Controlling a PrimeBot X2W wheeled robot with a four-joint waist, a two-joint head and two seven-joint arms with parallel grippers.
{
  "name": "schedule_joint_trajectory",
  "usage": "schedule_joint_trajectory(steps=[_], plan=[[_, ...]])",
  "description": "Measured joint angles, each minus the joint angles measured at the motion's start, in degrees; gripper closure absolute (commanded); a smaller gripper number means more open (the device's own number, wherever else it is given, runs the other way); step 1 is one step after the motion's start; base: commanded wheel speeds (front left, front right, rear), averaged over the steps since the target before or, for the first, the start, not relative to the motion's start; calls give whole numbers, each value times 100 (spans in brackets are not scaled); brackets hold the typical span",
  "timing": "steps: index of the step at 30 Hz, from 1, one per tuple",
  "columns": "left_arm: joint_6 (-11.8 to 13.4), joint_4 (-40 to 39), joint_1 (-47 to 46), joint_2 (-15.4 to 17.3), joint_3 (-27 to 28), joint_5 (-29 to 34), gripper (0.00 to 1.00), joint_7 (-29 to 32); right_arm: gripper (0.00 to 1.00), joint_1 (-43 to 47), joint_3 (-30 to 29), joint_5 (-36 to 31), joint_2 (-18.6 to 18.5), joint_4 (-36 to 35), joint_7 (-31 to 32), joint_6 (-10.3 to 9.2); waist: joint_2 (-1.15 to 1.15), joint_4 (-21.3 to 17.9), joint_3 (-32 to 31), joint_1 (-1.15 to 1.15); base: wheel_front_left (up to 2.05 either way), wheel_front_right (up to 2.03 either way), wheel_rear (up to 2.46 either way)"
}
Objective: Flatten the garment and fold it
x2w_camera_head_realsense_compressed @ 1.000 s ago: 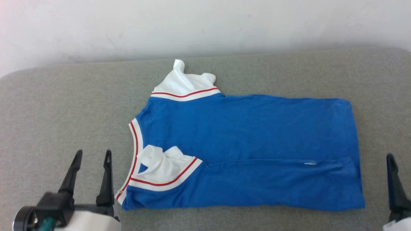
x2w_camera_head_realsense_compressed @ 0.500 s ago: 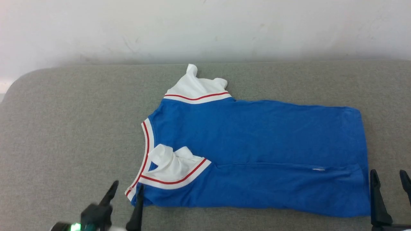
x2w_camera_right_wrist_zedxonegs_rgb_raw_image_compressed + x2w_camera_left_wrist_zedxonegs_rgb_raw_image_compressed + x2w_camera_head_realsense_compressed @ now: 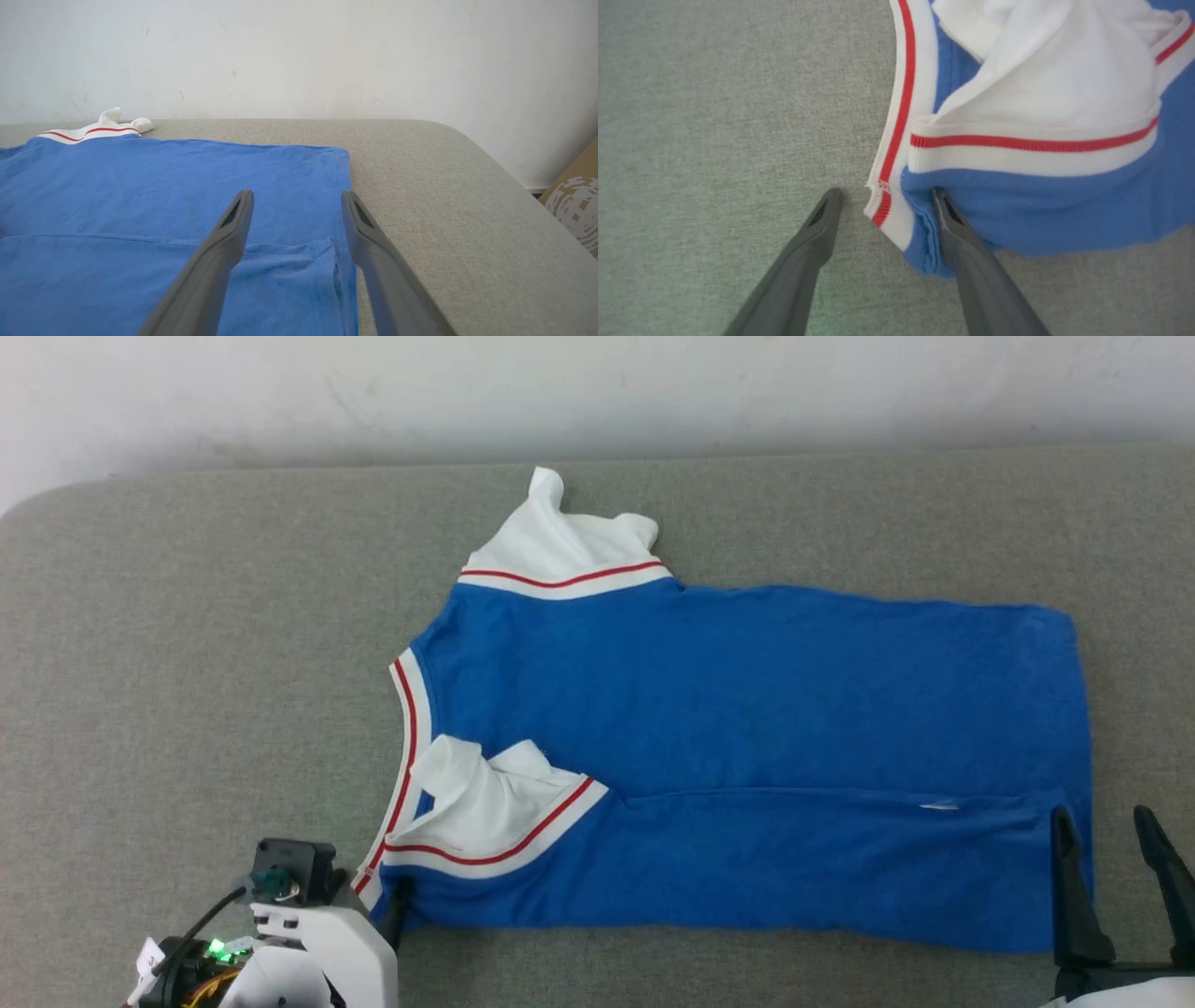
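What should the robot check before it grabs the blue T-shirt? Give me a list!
1. Left gripper open: ok, jaws apart.
2. T-shirt near corner at the collar end sits between its jaws: ok.
3. Right gripper open and straddling the hem edge: not ok, it is open but still above the hem.
4. Near sleeve lying flat: not ok, it is rumpled on top of the blue cloth.
5. Far sleeve lying flat: not ok, it is crumpled and sticks out.
6. Both grippers low enough to pinch the folded layers: not ok, the right one is still too high.
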Motion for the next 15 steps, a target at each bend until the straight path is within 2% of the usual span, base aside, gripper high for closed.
schedule_joint_trajectory(steps=[1, 2, 3, 5, 10, 12, 15], plan=[[-12, -37, -4, 2, 0, -97, 0, 92, 0, -13, 18, 0, -4, 12, 1, 0, 0, -14, 43, 0, 0, 0, 0], [-36, -76, -18, 36, -4, -119, 61, 151, 0, -27, 46, 0, -21, 29, 2, 0, 0, -29, 81, 0, 0, 0, 0], [-62, -104, -22, 53, 0, -154, 100, 202, 0, -47, 82, -9, -49, 41, 9, 0, 0, -47, 112, 0, 0, 0, 0], [-158, -176, -22, 69, 2, -260, 100, 252, 0, -124, 159, -63, -166, 42, 68, 0, 0, -96, 151, 0, 0, 0, 0], [-111, -347, 148, 18, 156, -437, 100, 126, 0, -375, 223, 8, -637, -96, 526, 0, 0, -193, 162, 0, 0, 0, 0], [-27, -488, 270, 13, 238, -483, 100, 41, 0, -408, 140, 158, -767, -159, 979, 0, 0, -220, 153, 0, 0, 0, 0], [115, -755, 465, 4, 334, -525, 100, -41, 0, -285, -156, 458, -780, -102, 1980, 0, 0, -216, 156, 0, 0, 0, 0]])
